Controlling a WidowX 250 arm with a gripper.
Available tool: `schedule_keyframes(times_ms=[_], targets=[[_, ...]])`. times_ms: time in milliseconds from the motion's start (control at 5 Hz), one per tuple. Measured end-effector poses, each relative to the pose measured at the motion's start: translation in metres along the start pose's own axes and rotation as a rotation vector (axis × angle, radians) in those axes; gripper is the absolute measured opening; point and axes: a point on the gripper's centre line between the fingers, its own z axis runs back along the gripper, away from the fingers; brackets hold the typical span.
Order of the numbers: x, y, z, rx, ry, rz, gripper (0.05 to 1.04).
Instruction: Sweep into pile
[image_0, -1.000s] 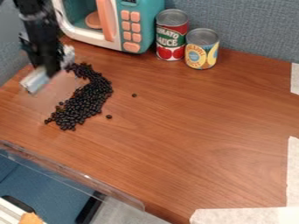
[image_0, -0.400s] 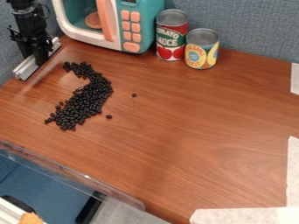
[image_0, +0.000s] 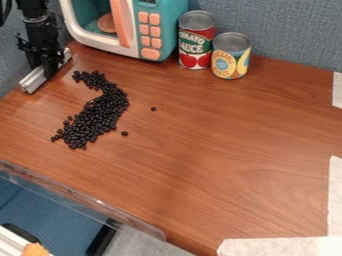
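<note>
At upper left, the gripper (image_0: 48, 70) is clamped on a silvery bar (image_0: 32, 81). Just right of it, the dark beans (image_0: 97, 117) lie in a curved band, two loose ones to its right. Behind stands a toy microwave (image_0: 172, 30), an orange disc (image_0: 106, 23) inside, then a red-labelled can (image_0: 195, 44) and a yellow-labelled can (image_0: 231, 56), both upright. A clear plastic edge (image_0: 87, 199) borders the brown wooden tabletop (image_0: 220, 150) at lower left; a blue-grey partition (image_0: 287, 30) rises behind; whitish tape (image_0: 336, 195) marks the right.
</note>
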Motion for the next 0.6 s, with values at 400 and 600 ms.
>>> schedule_keyframes(times_ms=[400, 600], targets=[[0.002, -0.049, 0.007, 0.026, -0.050, -0.168, 0.382], [0.005, -0.074, 0.012, 0.004, -0.084, -0.250, 0.382]])
